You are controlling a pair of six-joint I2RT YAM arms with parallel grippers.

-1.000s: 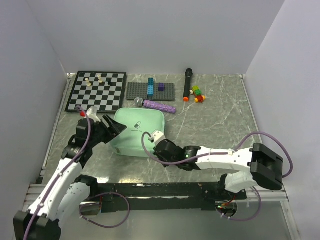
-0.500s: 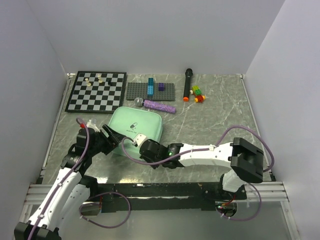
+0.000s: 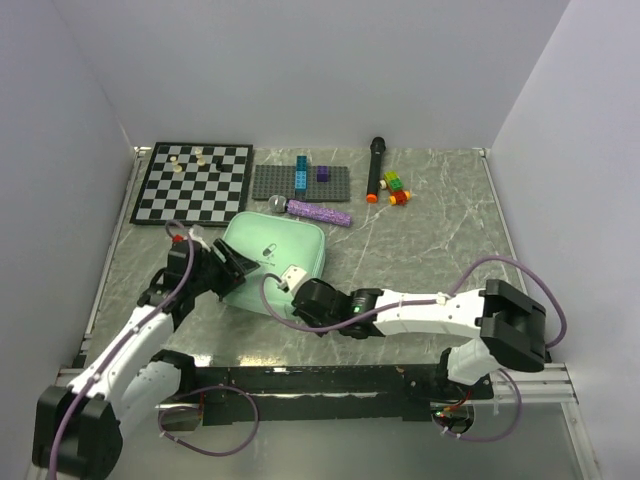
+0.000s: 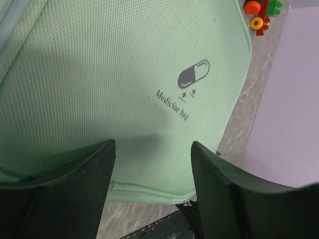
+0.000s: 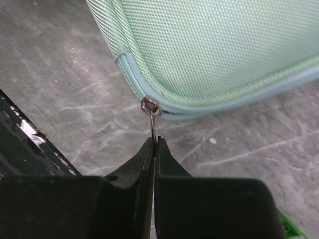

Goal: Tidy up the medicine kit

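Observation:
The mint-green medicine kit (image 3: 275, 255) lies closed on the table, pill logo (image 4: 193, 74) up. My left gripper (image 3: 232, 268) is open, its fingers (image 4: 75, 179) spread over the kit's left edge; whether they touch the lid I cannot tell. My right gripper (image 3: 298, 288) is at the kit's near corner, shut on the metal zipper pull (image 5: 152, 119), which hangs from the zip (image 5: 219, 102) at the rounded corner. The kit also fills the left wrist view (image 4: 114, 74) and the top of the right wrist view (image 5: 214, 45).
A chessboard (image 3: 194, 183) with a few pieces lies at the back left. A grey studded plate (image 3: 300, 182) with bricks, a purple microphone (image 3: 315, 211), a black microphone (image 3: 375, 168) and loose bricks (image 3: 397, 189) lie behind the kit. Walls enclose three sides.
My right gripper moved slightly at the kit's near corner. My left arm came down over the kit's left edge. The kit shifted slightly.

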